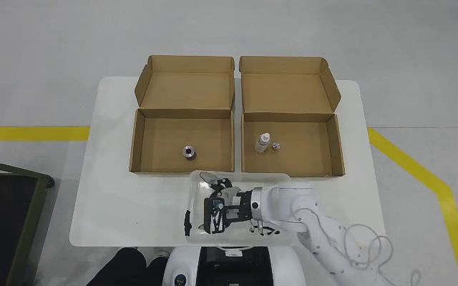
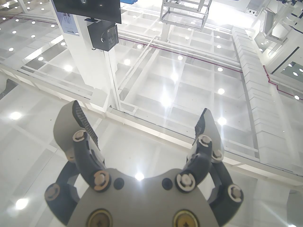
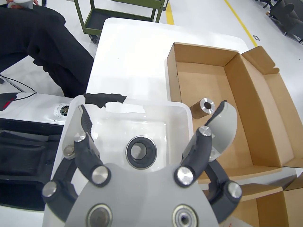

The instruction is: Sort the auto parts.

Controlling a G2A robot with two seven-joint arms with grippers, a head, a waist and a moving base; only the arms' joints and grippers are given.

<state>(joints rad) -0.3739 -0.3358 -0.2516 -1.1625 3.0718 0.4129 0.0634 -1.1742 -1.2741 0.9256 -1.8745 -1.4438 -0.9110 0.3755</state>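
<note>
right wrist view is showing you the right gripper (image 3: pixel 153 108) hanging with its fingers spread wide over the clear plastic tray (image 3: pixel 165 105). the black ring (image 3: pixel 152 151) is lying flat on the tray floor between them, touched by neither finger. the left gripper (image 2: pixel 140 108) is also standing apart, holding nothing and pointing up at the gridded ceiling (image 2: pixel 175 76). i am judging the risk to be in the descent. the ring is sitting low and flat, so the fingers could be scraping the tray floor, or closing over its top and squirting it aside. the tray is looking light, and a finger catching its wall could be dragging it against the cardboard box (image 3: pixel 236 124) just beside it. one fingertip is showing close to the metal sleeve (image 3: pixel 201 109) lying in that box, though you cannot tell how high above it is. the other cardboard box (image 1: pixel 308 146) is holding a small white part (image 1: pixel 262 141) and a tiny metal piece (image 1: pixel 277 146). everything is sitting on a white table (image 1: pixel 114 186), on a pale grey floor (image 1: pixel 401 43) crossed by a yellow line (image 1: pixel 43 133), with a green cart (image 3: pixel 118 1) standing beyond the table.
</note>
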